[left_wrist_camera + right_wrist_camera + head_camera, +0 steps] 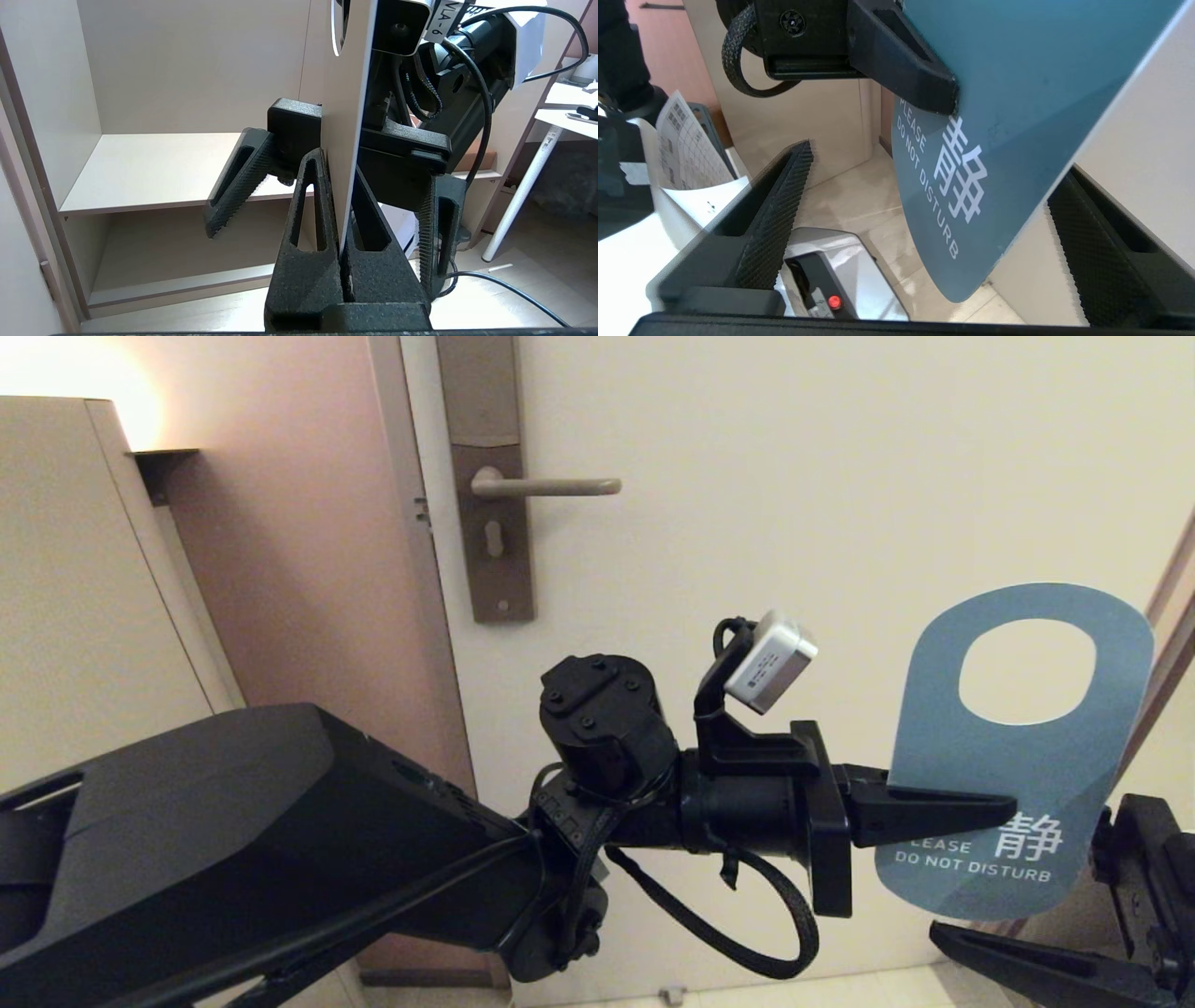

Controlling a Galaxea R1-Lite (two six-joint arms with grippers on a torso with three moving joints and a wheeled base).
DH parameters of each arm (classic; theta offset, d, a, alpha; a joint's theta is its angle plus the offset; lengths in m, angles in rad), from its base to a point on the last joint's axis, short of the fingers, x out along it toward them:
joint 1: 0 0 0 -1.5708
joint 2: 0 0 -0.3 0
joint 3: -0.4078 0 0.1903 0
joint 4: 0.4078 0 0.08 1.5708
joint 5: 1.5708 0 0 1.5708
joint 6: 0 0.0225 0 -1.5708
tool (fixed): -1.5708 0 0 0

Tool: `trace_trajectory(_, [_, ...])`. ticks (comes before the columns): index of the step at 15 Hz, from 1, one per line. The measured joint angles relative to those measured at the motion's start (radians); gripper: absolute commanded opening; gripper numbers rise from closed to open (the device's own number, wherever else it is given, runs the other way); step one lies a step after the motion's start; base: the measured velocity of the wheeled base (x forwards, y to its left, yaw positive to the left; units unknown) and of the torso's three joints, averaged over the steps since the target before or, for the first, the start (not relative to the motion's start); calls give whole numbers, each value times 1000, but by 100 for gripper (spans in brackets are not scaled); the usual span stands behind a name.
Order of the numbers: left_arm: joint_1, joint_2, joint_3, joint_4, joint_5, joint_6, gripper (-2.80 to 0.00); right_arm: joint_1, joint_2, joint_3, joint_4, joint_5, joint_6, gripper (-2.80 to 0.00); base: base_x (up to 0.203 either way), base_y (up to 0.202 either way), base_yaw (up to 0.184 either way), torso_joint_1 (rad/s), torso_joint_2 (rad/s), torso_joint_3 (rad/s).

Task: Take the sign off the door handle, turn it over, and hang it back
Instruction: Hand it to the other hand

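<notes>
Your left pincer (1004,807) is clamped on the sign (1027,803), so the wide-open right pincer (924,224) can take it for turning.

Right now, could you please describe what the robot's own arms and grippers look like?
Both arms are matte black. The left arm has a bulky angular shell, a braided black cable looping under its wrist, and a small white camera box on top. Both grippers have long, tapering, hollowed jaws with fine ridged inner faces.
</notes>
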Motion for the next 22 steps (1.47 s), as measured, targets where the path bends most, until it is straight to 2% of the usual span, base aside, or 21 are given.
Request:
trace_trajectory(18, [2,9,4,-16,-5,-1,-280,0,11,0,2,0,-3,-280,0,0,0,0,0,0])
trace_trajectory(19, [2,9,6,-16,-5,1,0,0,12,0,2,0,-3,-280,0,0,0,0,0,0])
trace_trajectory(22, [3,10,11,-17,-8,-3,0,0,13,1,1,-1,-6,-280,0,0,0,0,0,0])
